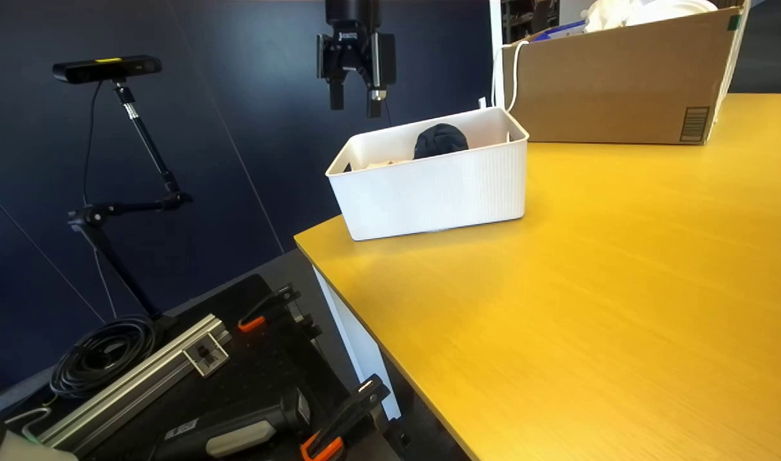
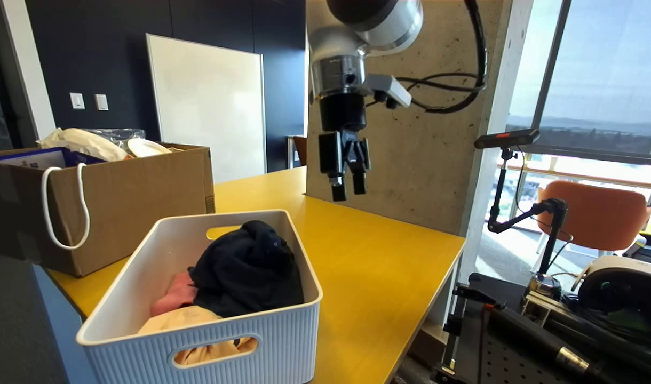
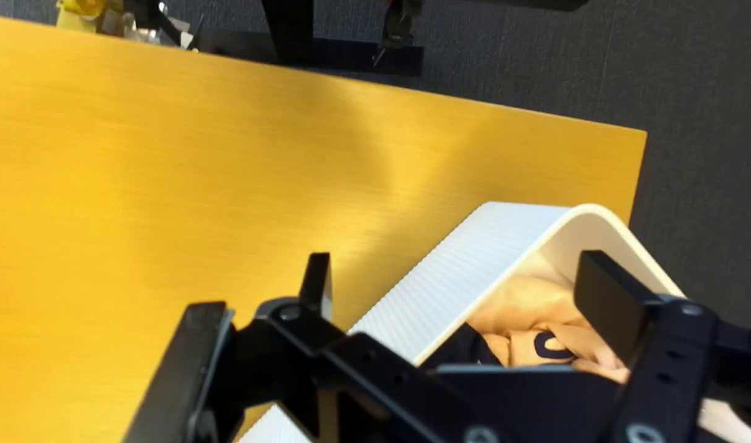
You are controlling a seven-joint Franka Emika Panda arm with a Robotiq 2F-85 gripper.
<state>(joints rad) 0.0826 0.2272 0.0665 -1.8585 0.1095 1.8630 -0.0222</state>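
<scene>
Currently your gripper [image 1: 355,109] hangs w/ jaws spread wide, higher than both the yellow table [image 1: 589,307] & the white bin [image 1: 429,192], whose dark cloth [image 2: 251,272], pink cloth [image 2: 179,293] & tan cloth [image 2: 179,319] also lie below tool lvl, w/ the cardboard box [image 2: 128,208] well apart from it.

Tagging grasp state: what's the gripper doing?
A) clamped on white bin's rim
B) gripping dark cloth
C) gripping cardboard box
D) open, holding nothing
D: in both exterior views the gripper hangs with its jaws apart and empty, clear of the dark cloth and the white bin.
</scene>
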